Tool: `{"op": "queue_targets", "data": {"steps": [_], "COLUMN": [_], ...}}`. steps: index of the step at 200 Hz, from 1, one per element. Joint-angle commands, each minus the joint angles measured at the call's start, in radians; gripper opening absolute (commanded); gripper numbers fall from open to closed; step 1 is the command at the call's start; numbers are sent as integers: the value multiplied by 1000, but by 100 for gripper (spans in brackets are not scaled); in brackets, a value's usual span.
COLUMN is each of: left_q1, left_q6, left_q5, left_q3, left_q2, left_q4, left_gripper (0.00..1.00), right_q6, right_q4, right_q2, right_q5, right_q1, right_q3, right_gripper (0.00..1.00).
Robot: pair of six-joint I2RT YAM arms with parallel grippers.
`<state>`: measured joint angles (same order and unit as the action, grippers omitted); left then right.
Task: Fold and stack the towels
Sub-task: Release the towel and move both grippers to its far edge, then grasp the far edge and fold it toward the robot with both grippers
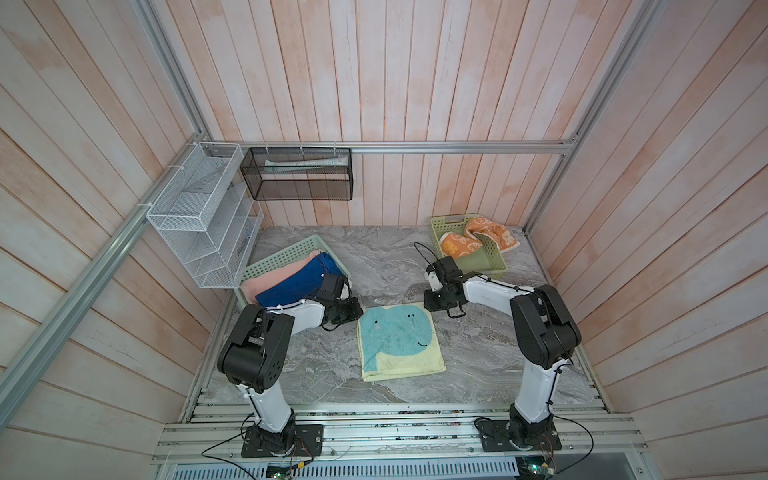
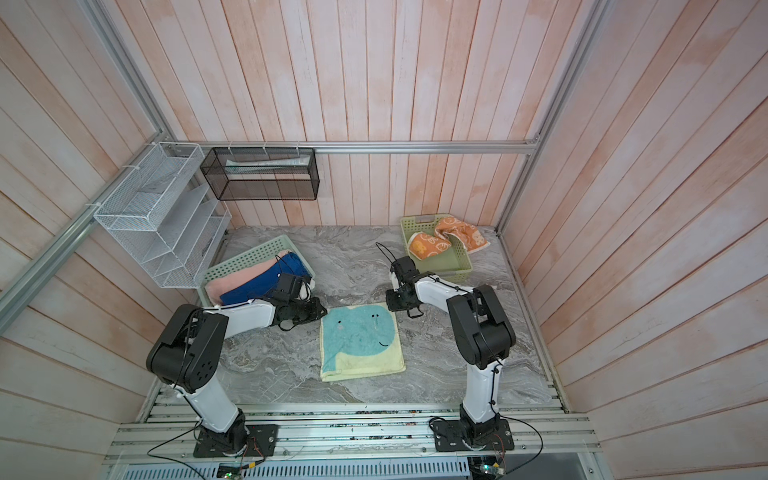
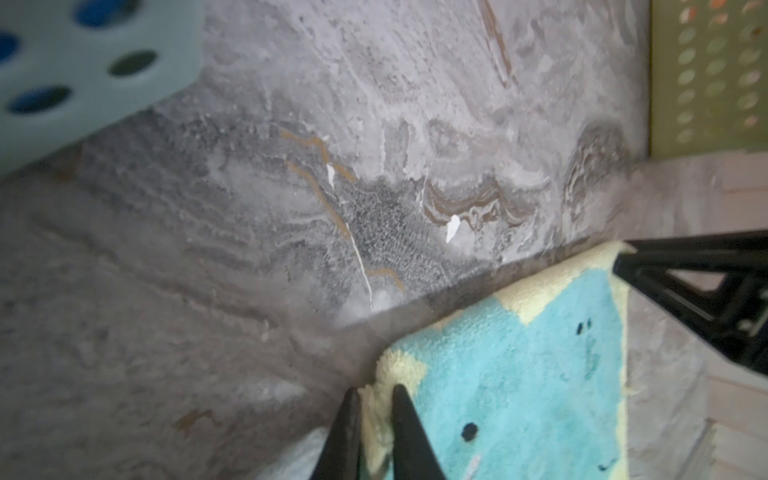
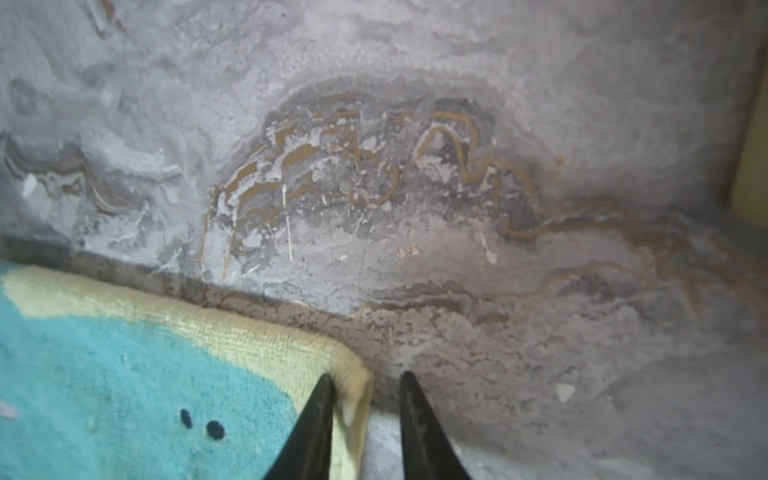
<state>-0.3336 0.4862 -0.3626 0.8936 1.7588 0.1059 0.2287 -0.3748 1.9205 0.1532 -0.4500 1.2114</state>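
The pale yellow towel with the teal whale face lies flat and folded on the marble table, midway between the arms. My left gripper is shut on its far left corner, with yellow pile pinched between the fingers. At the far right corner, my right gripper straddles the hem; its jaws stand apart, with a gap beside the cloth. The pink towel and blue towel lie folded in the light green basket. The orange towel hangs crumpled over the olive basket.
A white wire rack and a black mesh basket hang on the back left wall. The light green basket's corner is close to my left wrist. Aluminium rails run along the table's front edge.
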Motion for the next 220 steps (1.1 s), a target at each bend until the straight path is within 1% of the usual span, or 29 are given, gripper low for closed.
{"op": "queue_targets", "data": {"steps": [1, 3, 13, 41, 98, 143, 167, 220], "left_q1": [5, 5, 6, 5, 6, 5, 5, -4], "left_q6": [-53, -56, -73, -124, -167, -178, -153, -135], "left_q5": [-19, -19, -15, -8, -22, -38, -45, -72], "left_q3": [35, 36, 38, 54, 74, 75, 40, -90], "left_q2": [8, 7, 1, -41, -148, -178, -199, -294], "left_q4": [21, 21, 19, 28, 44, 45, 27, -66], "left_gripper": [1, 0, 0, 0, 0, 0, 0, 0], "right_q6": [-23, -24, -37, -78, -121, -137, -131, -112], "right_q4": [-39, -37, -27, 14, 62, 69, 96, 135], "right_q2": [37, 36, 27, -30, -177, -233, -261, -364], "right_q5": [40, 42, 49, 44, -8, -12, 18, 29], "right_q1": [2, 2, 2, 5, 28, 33, 31, 30], "right_q3": [5, 4, 2, -15, -54, -81, -131, -247], "right_gripper": [16, 14, 9, 0, 0, 0, 0, 0]}}
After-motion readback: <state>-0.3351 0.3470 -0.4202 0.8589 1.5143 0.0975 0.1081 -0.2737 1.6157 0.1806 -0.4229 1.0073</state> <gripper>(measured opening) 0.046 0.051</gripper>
